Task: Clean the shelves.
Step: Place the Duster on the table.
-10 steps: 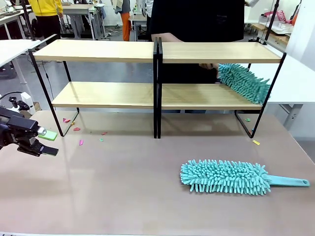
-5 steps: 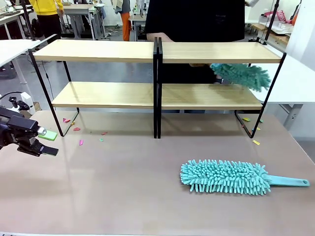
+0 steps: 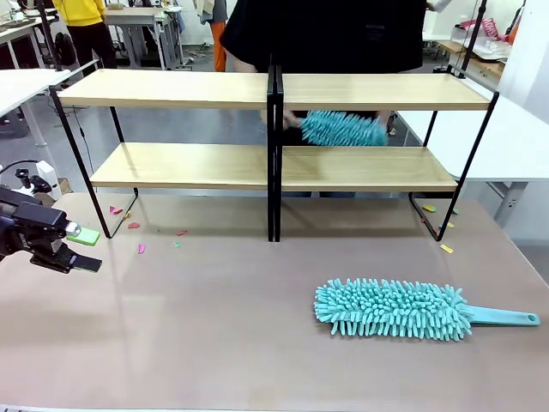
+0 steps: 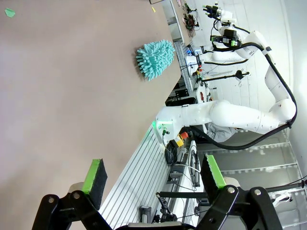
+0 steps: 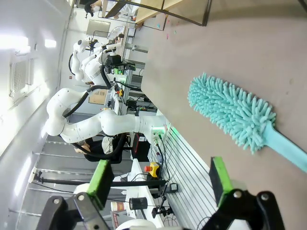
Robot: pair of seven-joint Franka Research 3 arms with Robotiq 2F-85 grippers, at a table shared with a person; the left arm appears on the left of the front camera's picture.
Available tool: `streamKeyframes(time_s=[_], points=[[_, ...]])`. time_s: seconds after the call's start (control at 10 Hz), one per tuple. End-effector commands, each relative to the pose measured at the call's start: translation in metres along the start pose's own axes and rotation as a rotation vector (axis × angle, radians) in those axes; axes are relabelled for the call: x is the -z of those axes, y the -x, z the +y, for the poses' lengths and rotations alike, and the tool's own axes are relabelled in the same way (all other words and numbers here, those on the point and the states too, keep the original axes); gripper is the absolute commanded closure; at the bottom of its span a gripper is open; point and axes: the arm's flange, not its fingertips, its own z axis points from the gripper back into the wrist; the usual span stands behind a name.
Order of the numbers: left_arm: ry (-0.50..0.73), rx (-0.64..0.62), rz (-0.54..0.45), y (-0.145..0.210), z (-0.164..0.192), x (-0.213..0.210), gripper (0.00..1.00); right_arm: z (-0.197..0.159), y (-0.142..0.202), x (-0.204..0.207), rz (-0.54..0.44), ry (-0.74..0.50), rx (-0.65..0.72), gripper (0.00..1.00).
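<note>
Shelves [image 3: 274,129] span the upper frame: light-wood boards, two tiers, thin black frames, joined at center. Left gripper [image 4: 153,179] released, holding nothing; right gripper [image 5: 160,179] likewise spread wide.

Person's duster [image 3: 343,129] blocks right lower shelf [image 3: 360,169].

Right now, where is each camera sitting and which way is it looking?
Front view: fixed between the arms, facing the shelves and the person; left end effector at left edge.
Left wrist view: along its open end effector over the table.
Right wrist view: along its open end effector.
All three show the lying duster.
</note>
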Motion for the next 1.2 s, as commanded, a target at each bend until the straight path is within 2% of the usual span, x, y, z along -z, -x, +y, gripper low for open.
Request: streamKeyframes(time_s=[0.0,1.1], points=[[0.026,0.016,-0.02,0.0013,-0.001,0.0023,0.0,0.0,-0.0039,-0.0016,-0.013,-0.01,-0.021,0.0],[0.026,0.016,-0.02,0.0013,-0.001,0.0023,0.0,0.0,-0.0039,-0.0016,-0.013,-0.01,-0.021,0.0]])
